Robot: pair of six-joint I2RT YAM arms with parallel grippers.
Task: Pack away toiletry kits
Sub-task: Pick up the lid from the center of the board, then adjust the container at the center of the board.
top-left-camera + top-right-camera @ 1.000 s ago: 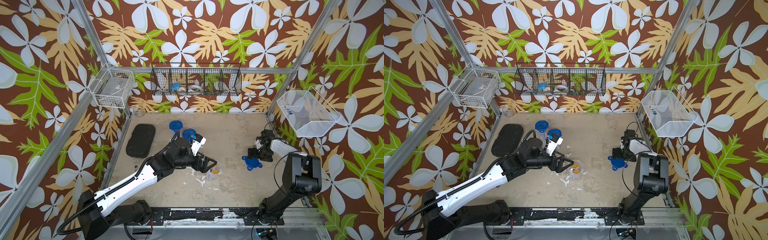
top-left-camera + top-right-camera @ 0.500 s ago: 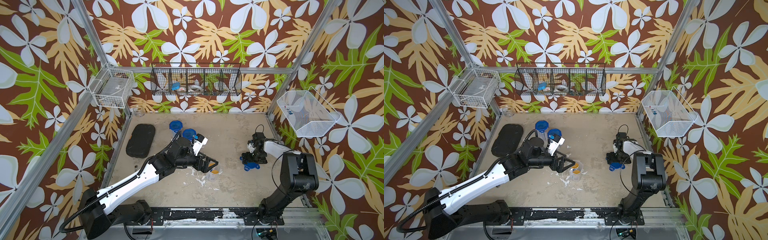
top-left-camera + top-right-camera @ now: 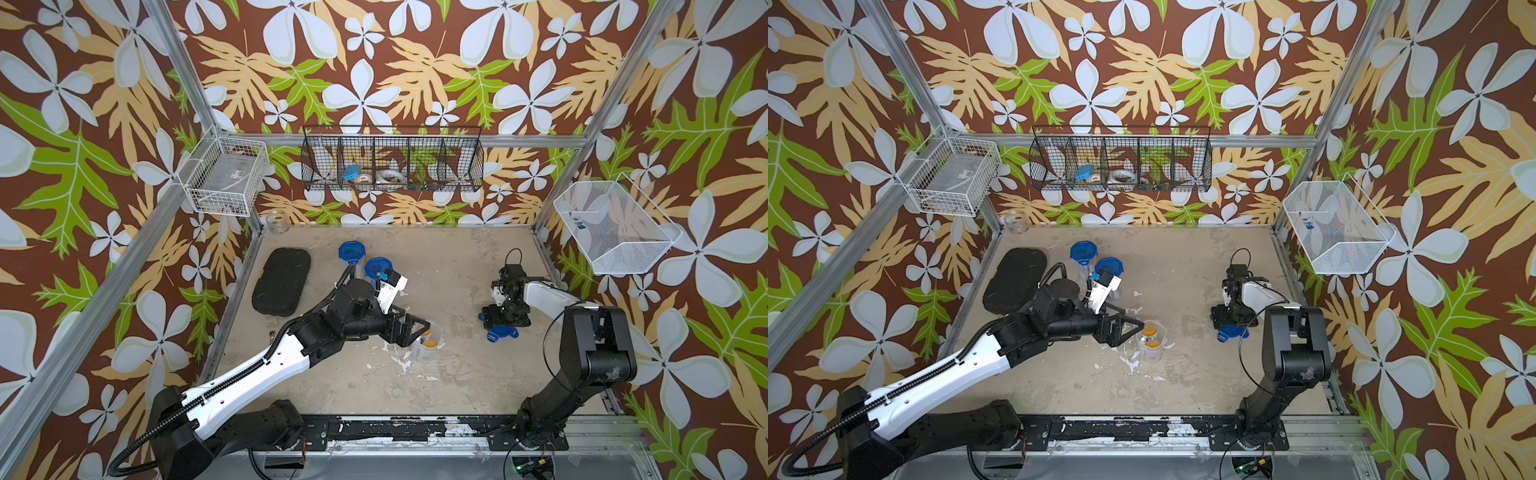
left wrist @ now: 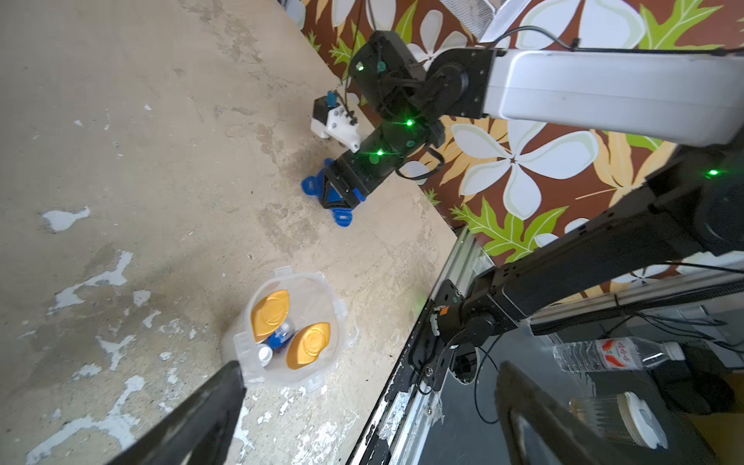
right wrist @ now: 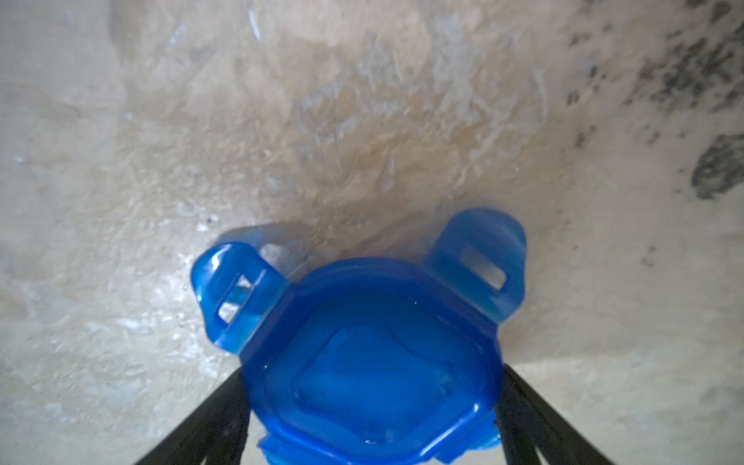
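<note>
Left wrist: cup (image 4: 331,298) holds gold-capped bottles (image 4: 269,316).

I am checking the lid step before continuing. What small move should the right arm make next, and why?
Probably lift the blue lid with the right end effector. Its fingers grip the lid on the table, and the filled cup near the open left end effector has no lid.
</note>
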